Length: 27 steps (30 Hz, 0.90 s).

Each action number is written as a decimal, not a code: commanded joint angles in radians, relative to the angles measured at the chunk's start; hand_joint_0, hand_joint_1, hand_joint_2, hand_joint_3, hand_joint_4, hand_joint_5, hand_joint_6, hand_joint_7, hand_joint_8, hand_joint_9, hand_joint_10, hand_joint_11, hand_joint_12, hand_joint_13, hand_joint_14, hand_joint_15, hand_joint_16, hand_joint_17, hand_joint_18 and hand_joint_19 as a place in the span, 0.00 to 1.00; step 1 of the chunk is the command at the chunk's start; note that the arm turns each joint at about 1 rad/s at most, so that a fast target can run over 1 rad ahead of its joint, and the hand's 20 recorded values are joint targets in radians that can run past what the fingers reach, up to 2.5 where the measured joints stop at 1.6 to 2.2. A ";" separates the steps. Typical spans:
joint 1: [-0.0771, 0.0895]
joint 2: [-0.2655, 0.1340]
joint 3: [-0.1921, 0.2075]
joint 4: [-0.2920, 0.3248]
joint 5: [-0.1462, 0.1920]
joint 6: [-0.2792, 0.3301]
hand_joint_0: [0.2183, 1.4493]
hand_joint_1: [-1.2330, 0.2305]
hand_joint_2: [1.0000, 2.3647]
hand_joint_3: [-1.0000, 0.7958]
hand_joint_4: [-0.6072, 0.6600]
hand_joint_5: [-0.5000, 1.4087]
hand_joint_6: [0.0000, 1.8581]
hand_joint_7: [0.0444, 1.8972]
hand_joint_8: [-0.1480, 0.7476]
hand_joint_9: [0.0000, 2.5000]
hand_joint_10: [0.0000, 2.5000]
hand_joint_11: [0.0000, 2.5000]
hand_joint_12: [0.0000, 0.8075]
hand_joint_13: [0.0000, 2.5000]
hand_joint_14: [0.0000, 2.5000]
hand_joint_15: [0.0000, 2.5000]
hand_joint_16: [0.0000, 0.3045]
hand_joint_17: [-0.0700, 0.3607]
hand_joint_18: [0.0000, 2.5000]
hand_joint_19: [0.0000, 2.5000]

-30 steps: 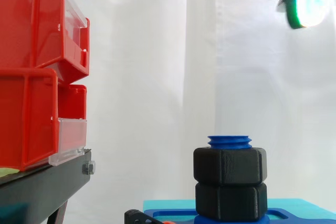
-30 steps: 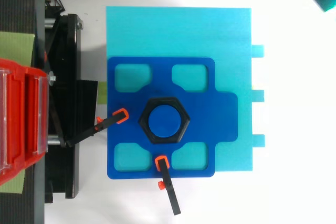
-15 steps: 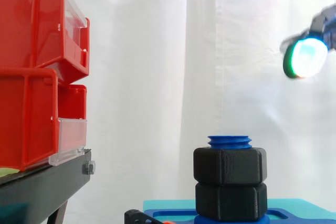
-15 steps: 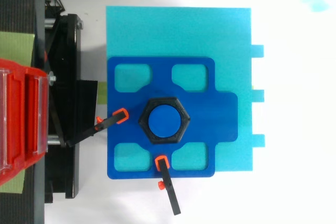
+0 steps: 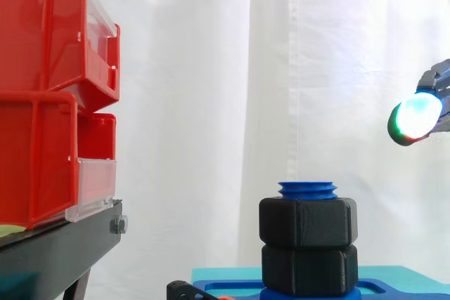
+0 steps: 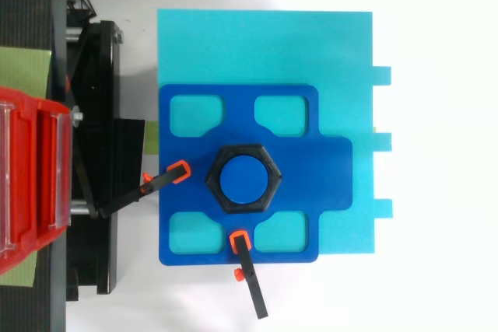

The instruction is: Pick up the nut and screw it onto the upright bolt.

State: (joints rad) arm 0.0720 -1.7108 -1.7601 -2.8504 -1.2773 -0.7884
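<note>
Behind the work hangs a white curtain (image 5: 211, 68), and at the desk's left edge two red bins (image 5: 42, 96), each with a clear front panel, sit stacked one above the other on a black stand (image 5: 60, 254). On the white desk (image 6: 436, 215), just beside the stand, lies a flat cyan plate (image 6: 264, 44), square apart from three small tabs along its right edge. A dark blue fixture (image 6: 315, 172) with four rounded cut-outs lies on this plate. Seen from above, it reaches the plate's left and lower edges and leaves the upper and right strips bare. At the fixture's middle the blue bolt (image 6: 242, 180) stands upright. Two black hexagonal nuts are on it, stacked and touching. The lower nut (image 5: 309, 269) sits down at the fixture and the upper nut (image 5: 308, 223) rests directly on it, with a short length of blue thread showing above. Two slim black clamps with orange tips meet the fixture: the left clamp (image 6: 159, 182) comes in from the stand side at the left edge, and the lower clamp (image 6: 249, 274) grips the lower edge. The hand (image 5: 417, 117) appears as a glowing white-green part at the right edge of the side view, higher than the bolt's top, well apart from both nuts and touching nothing. From above it lies past the plate's upper right corner. Whether it is wide, narrow or closed cannot be told.
</note>
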 commanded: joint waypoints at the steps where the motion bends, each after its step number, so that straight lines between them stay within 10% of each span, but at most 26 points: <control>1: 0.000 0.000 -0.001 -0.003 0.001 0.255 0.20 0.61 0.00 0.28 0.55 0.13 0.27 0.34 0.39 0.00 0.00 0.00 0.43 0.00 0.00 0.00 0.17 0.43 0.00 0.00; 27: 0.000 0.000 -0.001 -0.003 0.003 0.255 0.20 0.60 0.00 0.28 0.53 0.13 0.27 0.35 0.37 0.00 0.00 0.00 0.43 0.00 0.00 0.00 0.17 0.43 0.00 0.00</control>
State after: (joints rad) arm 0.0727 -1.7105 -1.7603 -2.8532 -1.2749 -0.5338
